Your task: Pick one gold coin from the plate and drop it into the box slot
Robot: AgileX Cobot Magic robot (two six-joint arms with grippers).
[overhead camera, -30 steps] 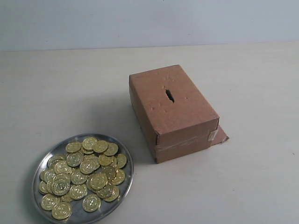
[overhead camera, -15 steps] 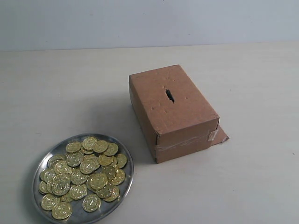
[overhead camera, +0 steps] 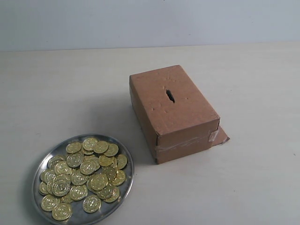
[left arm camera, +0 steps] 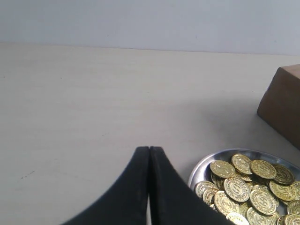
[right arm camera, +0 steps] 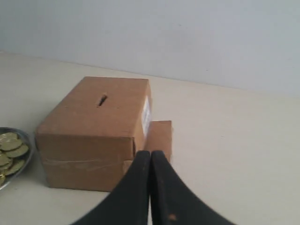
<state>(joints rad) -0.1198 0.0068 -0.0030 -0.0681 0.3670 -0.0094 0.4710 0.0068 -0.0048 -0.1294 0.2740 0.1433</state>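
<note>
Gold coins (left arm camera: 239, 187) on the plate (left arm camera: 200, 165) lie just beside the clenched left pincer (left arm camera: 149, 151); right pincer (right arm camera: 151, 154) clenched too.

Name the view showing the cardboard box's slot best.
Exterior view: the narrow dark slot is seen plainly from above. Right wrist view shows a sliver; left wrist view, only a corner of the brown cardboard box.

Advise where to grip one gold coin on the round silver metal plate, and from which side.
Pinch a top-of-pile gold coin by its thin edge, jaws across its width, coming straight down. The coins lie flat and overlapping in the round silver metal plate, whose raised rim blocks a sideways approach; one propped on neighbours likely exposes an edge.
</note>
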